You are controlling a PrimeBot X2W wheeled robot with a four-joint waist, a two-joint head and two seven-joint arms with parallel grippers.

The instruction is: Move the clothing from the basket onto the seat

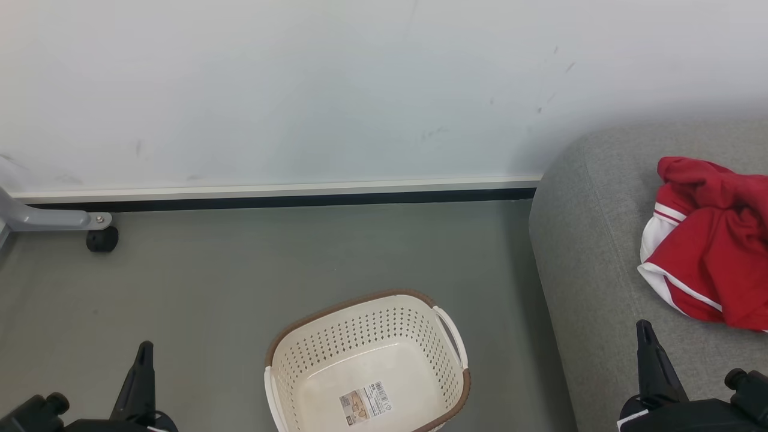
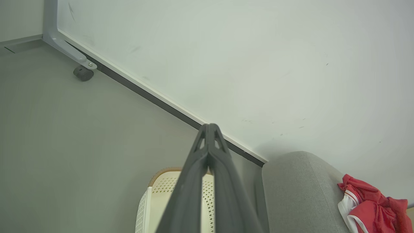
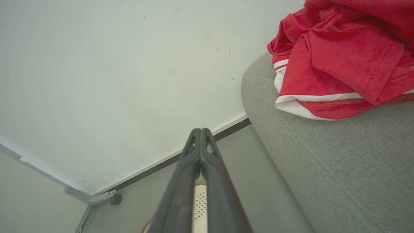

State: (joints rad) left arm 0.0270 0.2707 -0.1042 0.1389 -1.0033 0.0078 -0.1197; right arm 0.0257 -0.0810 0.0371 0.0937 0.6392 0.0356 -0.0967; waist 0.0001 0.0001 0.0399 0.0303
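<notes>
**Head view.** Clothing (image 1: 708,246) lies crumpled on the seat (image 1: 594,258) at the view's right edge, well apart from the basket (image 1: 360,336). The heap's long axis runs approx. near-to-far, with the far end leaning toward the seat's rounded edge. Its white-trimmed hem faces left, toward the basket. The basket stands upright on the grey floor (image 1: 300,252) just left of the seat, barcode sticker (image 1: 366,403) showing on its inner base, one white handle (image 1: 451,336) on the seat side. L. gripper (image 1: 145,354) sits at lower left over the floor, fingers pointing up-view. R. gripper (image 1: 645,330) sits at lower right over the seat, near the clothing but not touching.

**Wrist views.** Each gripper's fingers are pressed together tip to tip, w/ nothing between them.
</notes>
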